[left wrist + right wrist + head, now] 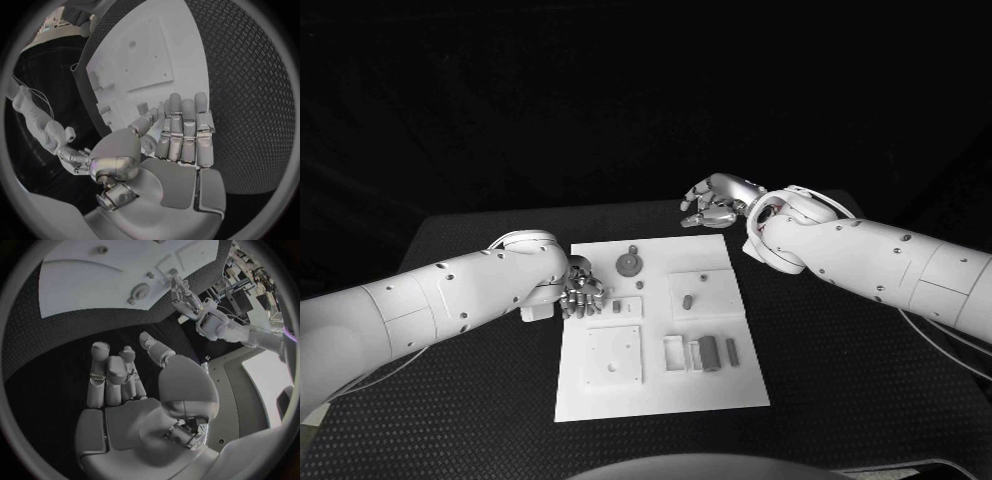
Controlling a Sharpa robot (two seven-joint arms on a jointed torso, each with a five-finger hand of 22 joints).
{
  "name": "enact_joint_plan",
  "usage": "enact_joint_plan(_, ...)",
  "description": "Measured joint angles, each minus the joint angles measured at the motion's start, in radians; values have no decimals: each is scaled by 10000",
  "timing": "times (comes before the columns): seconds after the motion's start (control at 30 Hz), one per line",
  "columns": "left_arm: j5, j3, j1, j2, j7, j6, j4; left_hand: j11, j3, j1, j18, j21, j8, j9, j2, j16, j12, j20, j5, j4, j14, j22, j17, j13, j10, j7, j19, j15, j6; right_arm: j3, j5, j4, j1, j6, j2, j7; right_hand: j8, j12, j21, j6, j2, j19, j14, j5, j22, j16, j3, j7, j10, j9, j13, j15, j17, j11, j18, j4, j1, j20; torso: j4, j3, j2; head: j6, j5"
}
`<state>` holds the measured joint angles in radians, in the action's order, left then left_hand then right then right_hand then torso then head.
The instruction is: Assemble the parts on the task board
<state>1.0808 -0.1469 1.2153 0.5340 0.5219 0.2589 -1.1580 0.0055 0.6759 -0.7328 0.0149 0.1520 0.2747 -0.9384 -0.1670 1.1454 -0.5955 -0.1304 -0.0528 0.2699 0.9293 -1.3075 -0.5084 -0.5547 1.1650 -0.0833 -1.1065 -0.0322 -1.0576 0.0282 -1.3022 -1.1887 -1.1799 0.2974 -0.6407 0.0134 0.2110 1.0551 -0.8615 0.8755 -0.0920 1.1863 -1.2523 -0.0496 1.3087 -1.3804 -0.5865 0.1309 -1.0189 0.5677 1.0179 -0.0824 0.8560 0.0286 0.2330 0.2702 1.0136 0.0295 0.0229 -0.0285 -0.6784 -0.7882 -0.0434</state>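
Below, flat white task board on ribbed black table, metallic hands seemingly empty, fingers apart.

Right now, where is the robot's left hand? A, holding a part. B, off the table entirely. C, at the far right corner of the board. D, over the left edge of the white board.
D: the left hand sits mostly closed over the white board's left edge, holding nothing.

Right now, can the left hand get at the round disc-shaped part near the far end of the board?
Probably yes. The left hand is mostly closed at the task board's left edge, the round part lies just beyond its fingers, and nothing stands between.
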Motion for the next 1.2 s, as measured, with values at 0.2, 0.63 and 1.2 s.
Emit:
enact_joint_plan(0.2,-5,-15,2,3,-16,13,-10,0,-2,0,0,0,0,14,2,39,0,0,36,1,19,0,0,0,0,33,0,-20,-35,0,0,0,0,0,1,0,0,0,0,1,0,0,0,0,0,0,0,-1,0,0,1,0,0,0,-1,0,0,0,6,5,0,-9,-9)
enact_joint_plan(0.63,-12,-20,-1,3,-34,12,2,-33,27,24,0,38,-9,19,52,39,0,1,38,34,35,1,-1,-9,36,68,1,-36,-73,0,0,3,0,-1,4,0,0,-1,0,-17,0,0,0,0,0,0,0,17,0,1,-9,0,0,0,0,0,0,0,10,11,-2,-11,-17)
enact_joint_plan(1.2,-55,-29,-11,12,-227,2,95,-76,52,-2,0,193,13,-42,53,162,-154,-70,15,110,143,1,-2,-55,143,121,-71,-71,-198,1,0,20,1,-3,25,-1,0,19,0,-15,0,-1,0,0,0,0,0,15,0,2,-8,0,0,0,-1,0,0,-1,5,10,-3,-23,-7)
